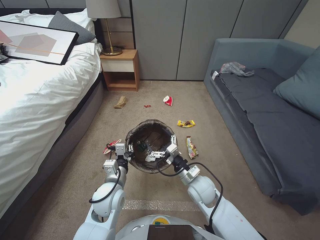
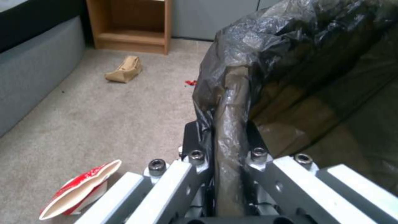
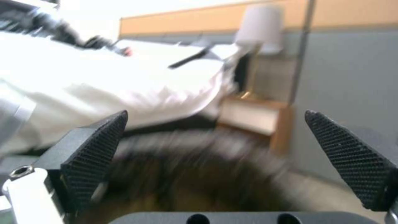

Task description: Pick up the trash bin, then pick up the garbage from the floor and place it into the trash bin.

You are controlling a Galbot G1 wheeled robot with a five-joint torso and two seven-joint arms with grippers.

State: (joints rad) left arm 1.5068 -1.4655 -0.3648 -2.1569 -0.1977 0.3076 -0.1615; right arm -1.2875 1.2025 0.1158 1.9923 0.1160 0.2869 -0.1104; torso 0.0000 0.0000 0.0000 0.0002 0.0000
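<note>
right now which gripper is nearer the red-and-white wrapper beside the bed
Left. The left gripper, shut on the trash bin rim, is right beside the red-and-white wrapper. The right gripper hangs open over the bin's right side.

Counted: one trash bin (image 1: 151, 146); two grippers, left gripper (image 1: 130, 150) and right gripper (image 1: 166, 146); six litter pieces on carpet; one lamp (image 1: 104, 23); one nightstand (image 1: 120, 69).

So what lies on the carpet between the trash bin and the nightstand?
In the head view, between the trash bin and the nightstand lie a crumpled brown paper bag and a small red scrap; otherwise bare carpet.
</note>
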